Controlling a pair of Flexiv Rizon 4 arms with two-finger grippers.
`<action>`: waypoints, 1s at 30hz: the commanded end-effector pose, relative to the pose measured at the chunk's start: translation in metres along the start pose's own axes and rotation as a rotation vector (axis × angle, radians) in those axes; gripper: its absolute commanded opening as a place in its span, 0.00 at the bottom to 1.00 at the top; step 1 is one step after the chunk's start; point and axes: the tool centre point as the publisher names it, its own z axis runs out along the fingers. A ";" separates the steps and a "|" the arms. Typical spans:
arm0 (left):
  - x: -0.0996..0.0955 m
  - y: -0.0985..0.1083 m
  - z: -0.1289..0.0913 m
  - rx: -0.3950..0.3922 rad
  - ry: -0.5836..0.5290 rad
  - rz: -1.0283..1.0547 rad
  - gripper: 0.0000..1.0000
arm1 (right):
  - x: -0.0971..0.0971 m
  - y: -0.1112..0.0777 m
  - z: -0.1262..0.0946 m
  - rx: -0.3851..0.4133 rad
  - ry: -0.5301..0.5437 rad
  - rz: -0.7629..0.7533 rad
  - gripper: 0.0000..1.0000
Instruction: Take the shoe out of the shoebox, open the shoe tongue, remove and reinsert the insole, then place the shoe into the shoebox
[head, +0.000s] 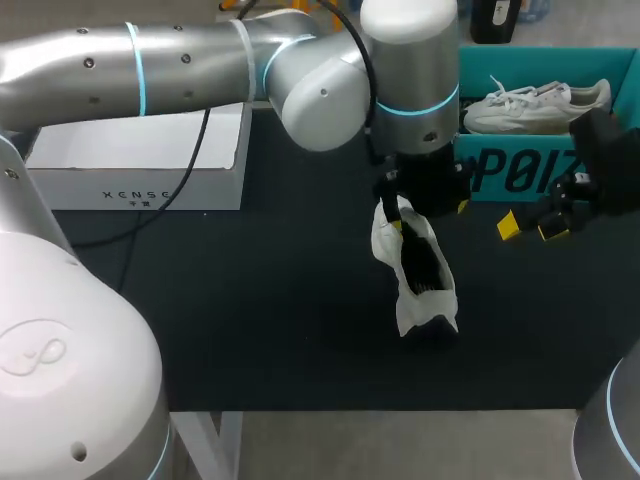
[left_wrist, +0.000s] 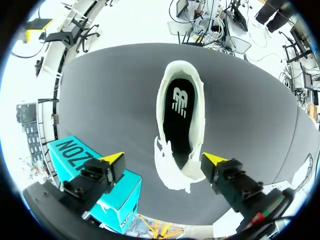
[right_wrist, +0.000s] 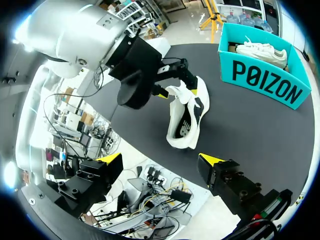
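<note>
Left gripper (left_wrist: 164, 159), wide and empty, straddles the white fabric sneaker (left_wrist: 199, 100) (tongue end); best pinch the near edge of the flat black insole (left_wrist: 179, 120)

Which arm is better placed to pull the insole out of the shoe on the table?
Left. The left claw, open, hangs right over the shoe with the black insole in plain view. The right claw sits beside the shoebox, apart from the shoe.

White shoe (head: 415, 270) on dark table (head: 250, 320), teal shoebox (head: 520, 170) holding second shoe (head: 530, 105), white box (head: 130, 155)
</note>
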 end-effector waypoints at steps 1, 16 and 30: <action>0.008 0.008 -0.033 -0.030 0.001 -0.008 1.00 | 0.000 0.000 0.001 0.000 -0.003 0.001 1.00; 0.024 0.034 -0.010 -0.040 0.050 -0.027 0.00 | 0.000 0.000 0.001 0.000 -0.003 0.001 1.00; 0.028 0.023 0.025 0.008 0.055 -0.029 0.00 | 0.000 0.000 0.001 0.000 -0.003 0.001 1.00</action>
